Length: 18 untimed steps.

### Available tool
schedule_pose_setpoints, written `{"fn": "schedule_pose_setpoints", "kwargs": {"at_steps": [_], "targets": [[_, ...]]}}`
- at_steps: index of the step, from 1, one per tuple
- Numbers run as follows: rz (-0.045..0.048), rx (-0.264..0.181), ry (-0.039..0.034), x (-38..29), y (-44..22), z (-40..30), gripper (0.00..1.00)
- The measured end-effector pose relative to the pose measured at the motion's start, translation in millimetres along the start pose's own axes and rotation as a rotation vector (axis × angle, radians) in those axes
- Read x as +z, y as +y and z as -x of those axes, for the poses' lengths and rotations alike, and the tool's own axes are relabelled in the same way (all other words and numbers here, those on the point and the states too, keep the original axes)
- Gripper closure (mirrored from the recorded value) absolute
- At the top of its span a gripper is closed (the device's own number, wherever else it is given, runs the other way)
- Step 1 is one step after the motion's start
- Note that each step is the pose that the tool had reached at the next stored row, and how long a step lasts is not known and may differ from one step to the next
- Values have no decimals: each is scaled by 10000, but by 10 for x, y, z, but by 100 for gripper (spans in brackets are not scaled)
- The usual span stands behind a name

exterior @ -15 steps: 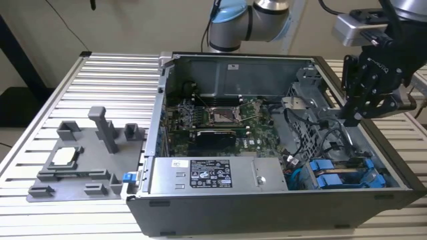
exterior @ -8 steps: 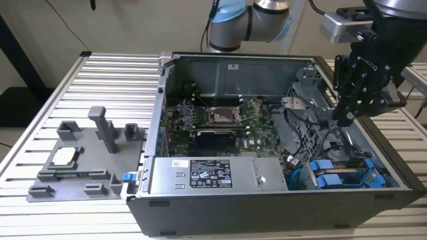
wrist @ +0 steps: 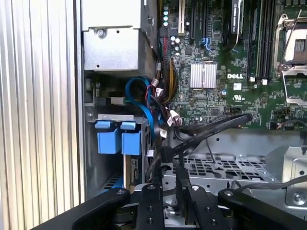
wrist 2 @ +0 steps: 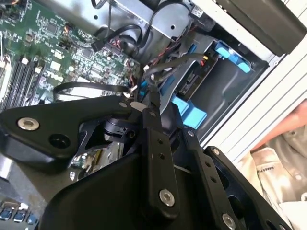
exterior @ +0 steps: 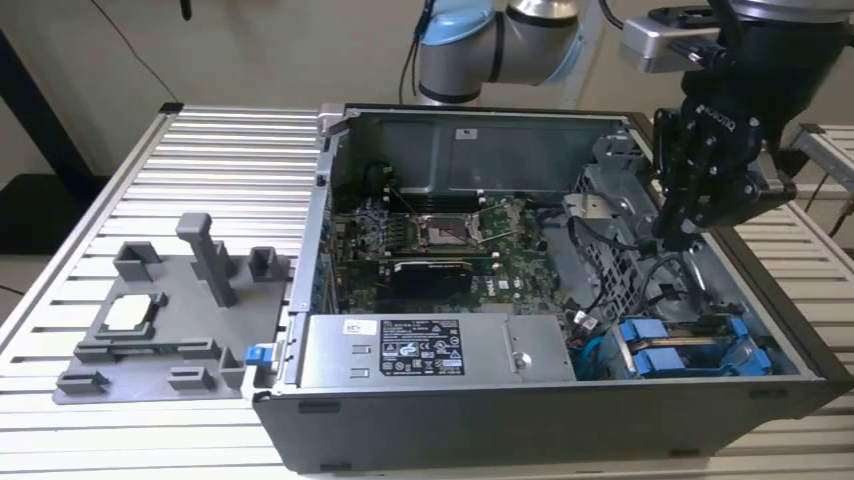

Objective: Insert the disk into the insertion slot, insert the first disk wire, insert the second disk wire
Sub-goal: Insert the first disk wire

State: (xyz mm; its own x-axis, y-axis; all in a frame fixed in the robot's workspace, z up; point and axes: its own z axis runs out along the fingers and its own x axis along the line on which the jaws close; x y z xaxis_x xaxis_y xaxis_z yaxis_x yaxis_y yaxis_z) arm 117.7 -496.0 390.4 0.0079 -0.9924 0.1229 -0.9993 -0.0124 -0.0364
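The arm [exterior: 787,50] is tipped steeply down, gripper [exterior: 671,236] hung just over the drive cage [wrist: 225,165], jaws part open around a black wire [wrist: 218,128].

bright blue plastic carrier frames [wrist: 109,141], black flat wire [wrist: 216,127], green printed motherboard [wrist: 216,98], grey metal computer case [exterior: 534,425], ribbed silver table [exterior: 227,150]

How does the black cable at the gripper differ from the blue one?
The black cable runs nearly straight over the motherboard's edge; the blue cable curls in a loop. The black cable's end is between the gripper's fingers; the blue cable hangs free beside the blue carriers. Both lie inside the case.
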Motion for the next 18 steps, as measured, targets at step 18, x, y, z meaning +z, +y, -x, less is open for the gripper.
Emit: {"fn": "schedule_pose_setpoints", "kwargs": {"at_steps": [18], "targets": [[-189,-804,191,-23,189,52,73]]}}
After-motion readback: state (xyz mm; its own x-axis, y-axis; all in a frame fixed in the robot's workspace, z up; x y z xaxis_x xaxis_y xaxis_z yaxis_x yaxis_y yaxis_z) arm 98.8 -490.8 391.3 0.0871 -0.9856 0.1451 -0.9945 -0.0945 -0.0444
